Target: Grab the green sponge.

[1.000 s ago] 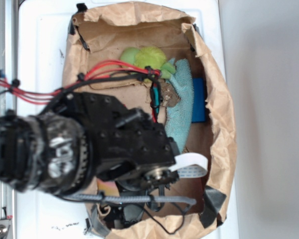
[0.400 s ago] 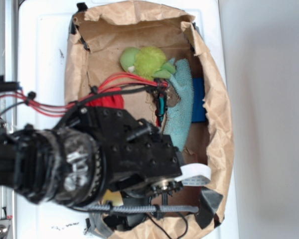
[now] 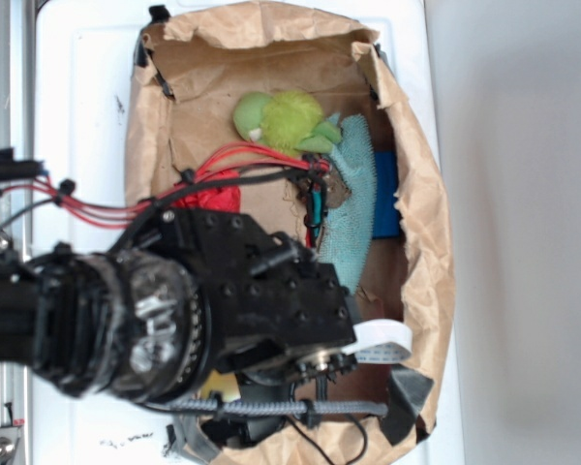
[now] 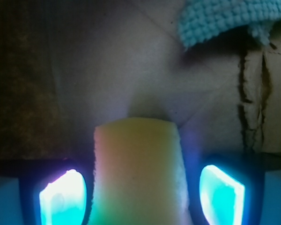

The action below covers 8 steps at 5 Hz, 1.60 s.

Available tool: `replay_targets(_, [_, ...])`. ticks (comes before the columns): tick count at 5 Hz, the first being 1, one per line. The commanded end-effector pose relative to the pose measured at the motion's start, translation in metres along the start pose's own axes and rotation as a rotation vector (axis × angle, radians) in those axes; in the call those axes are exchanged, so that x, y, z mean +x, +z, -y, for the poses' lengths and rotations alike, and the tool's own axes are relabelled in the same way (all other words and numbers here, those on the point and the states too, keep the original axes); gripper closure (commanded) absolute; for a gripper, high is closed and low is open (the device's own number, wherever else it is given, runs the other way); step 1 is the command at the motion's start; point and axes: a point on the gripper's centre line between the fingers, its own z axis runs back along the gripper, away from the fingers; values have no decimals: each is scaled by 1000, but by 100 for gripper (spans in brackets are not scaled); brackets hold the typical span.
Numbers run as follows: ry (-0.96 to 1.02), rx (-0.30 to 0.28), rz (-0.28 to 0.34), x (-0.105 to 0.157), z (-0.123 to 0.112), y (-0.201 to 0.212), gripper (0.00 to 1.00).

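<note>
A crumpled brown paper bag (image 3: pixel 426 213) holds a fuzzy green plush toy (image 3: pixel 286 121), touching a teal nubby cloth (image 3: pixel 353 208).

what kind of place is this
Likely a lab bench set up for robot grasping practice: a white table holding a brown paper bag of odd items, like a green plush and a teal cloth.

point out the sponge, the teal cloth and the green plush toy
sponge (image 4: pixel 138 173): wrist view, middle of its pale top face, between the fingers
teal cloth (image 3: pixel 353 208): exterior view, centre of its nubbly surface
green plush toy (image 3: pixel 289 122): exterior view, on its fuzzy round body
</note>
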Motion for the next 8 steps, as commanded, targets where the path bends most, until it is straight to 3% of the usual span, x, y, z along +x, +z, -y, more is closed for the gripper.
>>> replay_targets(1, [-25,10,34,-5,8,2,0])
replay_targets(3, [-25,14,64,-3,8,3,0])
replay_targets(4, [-27,13,82,-3,7,2,80])
replay_targets(5, [-26,7,95,-2,8,1,100])
replay_targets(7, [-26,4,104,-3,8,2,100])
replay_targets(8, [-19,38,115,-3,10,-2,100])
